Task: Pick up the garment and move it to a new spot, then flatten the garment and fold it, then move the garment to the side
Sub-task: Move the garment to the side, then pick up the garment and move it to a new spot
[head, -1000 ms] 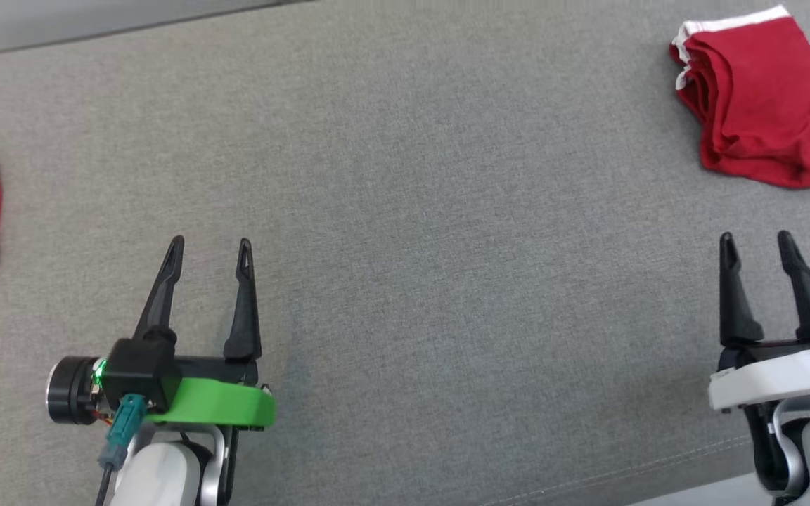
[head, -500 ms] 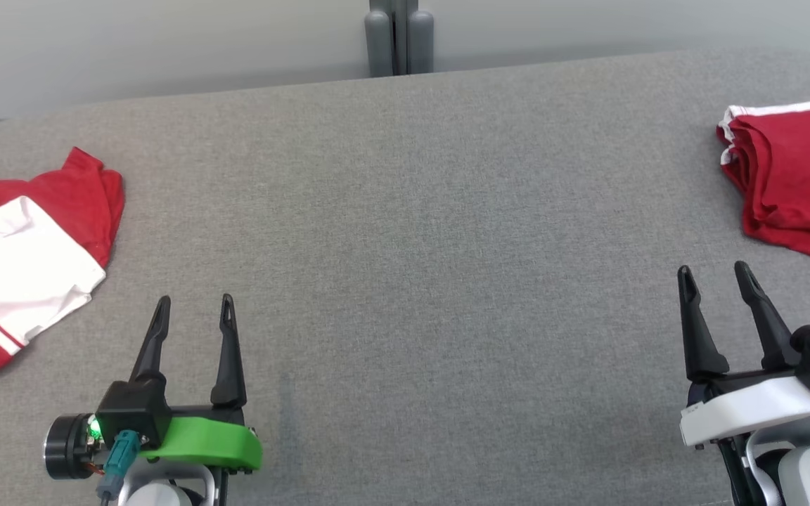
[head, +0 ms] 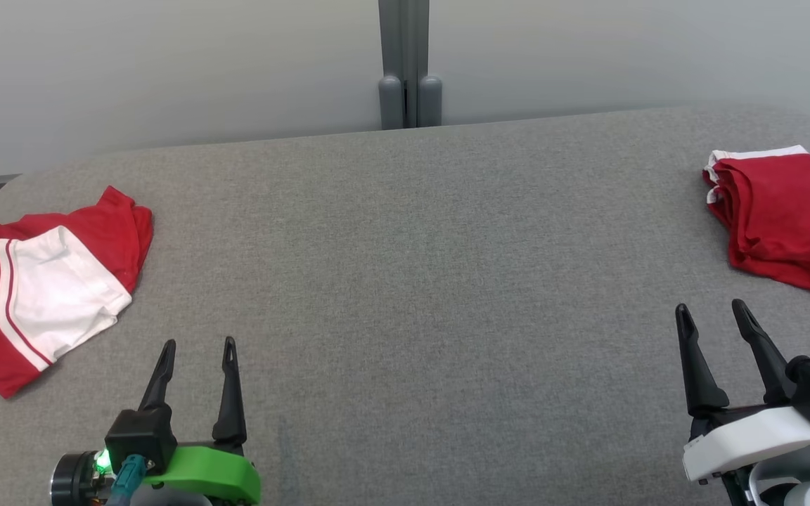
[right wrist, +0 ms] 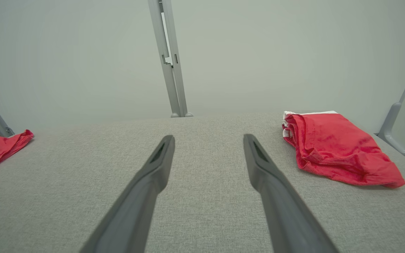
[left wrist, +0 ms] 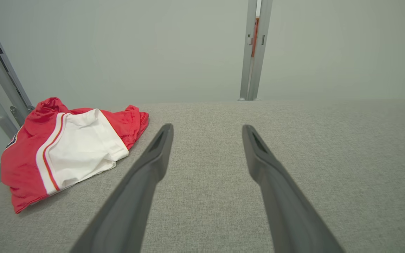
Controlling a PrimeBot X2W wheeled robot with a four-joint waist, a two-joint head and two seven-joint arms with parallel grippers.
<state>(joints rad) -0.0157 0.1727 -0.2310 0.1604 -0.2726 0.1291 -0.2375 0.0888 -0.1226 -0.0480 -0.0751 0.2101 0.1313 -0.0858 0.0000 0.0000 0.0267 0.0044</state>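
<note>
While both pairs of jaws are hanging open and empty over the desk (head: 405, 281), I am sizing up the crumpled red-and-white garment (head: 46, 295) lying at its left end. It is looking light, limp and likely to sag, so I am aiming for the white edge nearest my left jaws.

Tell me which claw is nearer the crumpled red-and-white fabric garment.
Left. The left claw hangs open just right of the crumpled red-and-white fabric garment; the right claw hangs across the grey padded table, near the folded red garment.

Black left claw (head: 198, 344) mounts on green bracket (head: 204, 474), right claw (head: 709, 307) on white bracket (head: 749, 436)
</note>
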